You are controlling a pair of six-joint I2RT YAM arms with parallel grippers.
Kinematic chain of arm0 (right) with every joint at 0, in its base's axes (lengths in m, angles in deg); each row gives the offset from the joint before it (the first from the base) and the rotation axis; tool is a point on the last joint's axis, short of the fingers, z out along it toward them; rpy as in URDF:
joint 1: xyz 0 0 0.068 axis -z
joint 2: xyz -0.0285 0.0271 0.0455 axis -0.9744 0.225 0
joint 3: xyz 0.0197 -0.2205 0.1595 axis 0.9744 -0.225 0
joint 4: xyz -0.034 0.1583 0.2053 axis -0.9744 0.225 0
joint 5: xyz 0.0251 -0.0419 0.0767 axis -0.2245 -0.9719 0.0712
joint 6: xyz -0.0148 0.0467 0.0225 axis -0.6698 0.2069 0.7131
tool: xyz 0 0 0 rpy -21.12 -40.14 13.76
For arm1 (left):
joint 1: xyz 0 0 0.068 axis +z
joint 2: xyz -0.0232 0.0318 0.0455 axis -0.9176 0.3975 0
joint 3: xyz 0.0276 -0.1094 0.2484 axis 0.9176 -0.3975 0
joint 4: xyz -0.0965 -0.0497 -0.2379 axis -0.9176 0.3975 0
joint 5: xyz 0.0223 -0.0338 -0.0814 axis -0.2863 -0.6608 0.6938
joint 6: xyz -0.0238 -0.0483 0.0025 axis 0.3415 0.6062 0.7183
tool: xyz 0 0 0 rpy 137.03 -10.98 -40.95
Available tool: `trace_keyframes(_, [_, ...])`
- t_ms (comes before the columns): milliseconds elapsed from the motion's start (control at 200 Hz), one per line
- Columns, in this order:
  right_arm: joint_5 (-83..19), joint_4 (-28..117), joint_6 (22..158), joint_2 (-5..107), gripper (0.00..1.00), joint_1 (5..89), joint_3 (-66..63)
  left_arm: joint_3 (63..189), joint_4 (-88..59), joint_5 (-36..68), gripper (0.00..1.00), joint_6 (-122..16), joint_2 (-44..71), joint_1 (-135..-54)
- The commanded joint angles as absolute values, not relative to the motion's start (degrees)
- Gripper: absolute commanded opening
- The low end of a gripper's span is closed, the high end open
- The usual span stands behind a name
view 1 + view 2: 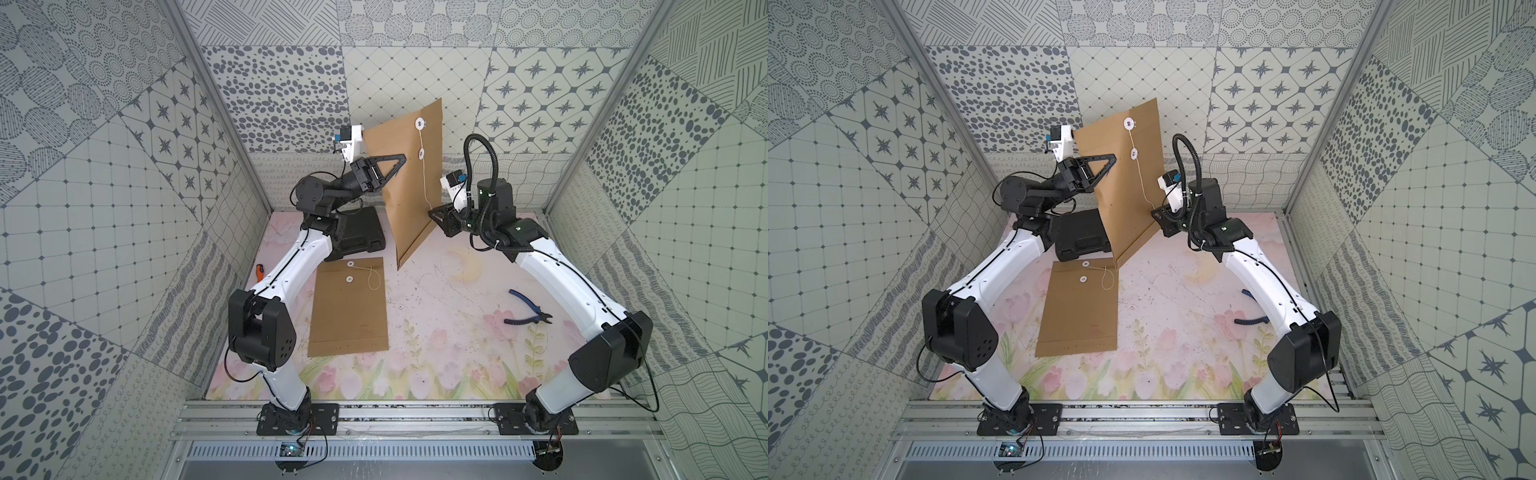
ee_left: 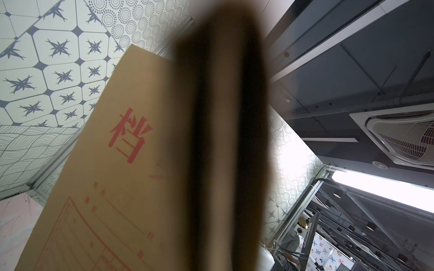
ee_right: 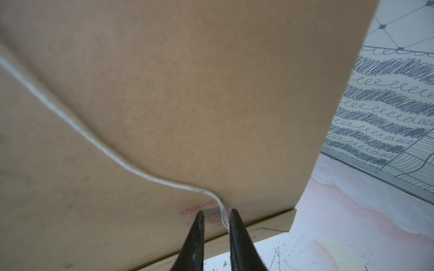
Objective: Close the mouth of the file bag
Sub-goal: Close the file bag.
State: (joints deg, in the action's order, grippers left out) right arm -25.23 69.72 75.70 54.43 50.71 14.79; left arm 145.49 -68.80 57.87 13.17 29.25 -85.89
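Workcell with a pale floral-printed mat (image 1: 436, 332) as its working surface, closed in on three sides by walls (image 1: 104, 166) papered in grey-and-white patchwork patterns and framed by aluminium posts (image 1: 218, 104). An aluminium rail (image 1: 415, 415) along the near edge carries both arm bases. Above the walls, the left wrist view shows a dark room ceiling (image 2: 352, 70) with a cassette air-conditioning unit (image 2: 399, 138) and a bright strip light (image 2: 380, 187). The brown kraft-paper file bag (image 1: 407, 187) is held up in the air over the far middle of the mat, its lower corner clear of the surface. It has two white round fasteners (image 1: 420, 123) on the face turned to the right arm and red print on the opposite face. The left gripper (image 1: 401, 159) is fully closed on the bag's left edge. A white string (image 1: 424, 178) runs from the lower fastener down to the right gripper (image 3: 217, 214), whose jaws stand slightly apart, the string passing between the fingertips (image 3: 234, 218) in a gap wider than itself. A second brown file bag (image 1: 349, 307) lies flat near the left arm, just in front of a black plastic case (image 1: 359, 232). Blue-handled pliers (image 1: 525, 313) lie near the right arm, and a small orange-handled tool (image 1: 259, 270) lies by the left wall.
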Motion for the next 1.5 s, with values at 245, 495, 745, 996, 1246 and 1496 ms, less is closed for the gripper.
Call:
trace_keyframes(245, [-24.2, 65.1, 77.5, 55.1, 0.06, 50.8, 15.4, 147.1, -72.6, 60.9, 0.0, 13.6, 29.3, -87.0])
trace_keyframes(495, [-21.6, 65.9, 77.6, 51.2, 0.0, 50.9, 12.1, 145.8, -69.8, 60.8, 0.0, 10.5, 28.3, -84.7])
trace_keyframes(745, [-16.2, 73.3, 77.2, 46.1, 0.0, 44.2, 13.9, 145.7, -73.7, 61.0, 0.0, 12.0, 31.0, -82.7])
trace_keyframes(996, [-12.0, 80.3, 78.1, 47.3, 0.0, 36.2, 17.4, 146.8, -77.3, 61.6, 0.0, 13.9, 32.4, -82.6])
trace_keyframes(1246, [-5.5, 75.8, 85.5, 43.9, 0.0, 36.6, 9.6, 147.6, -79.6, 61.2, 0.0, 15.4, 33.2, -81.7])
trace_keyframes(1496, [-15.9, 80.3, 88.6, 40.0, 0.5, 47.6, 16.3, 148.3, -86.9, 61.2, 0.0, 19.6, 35.5, -82.3])
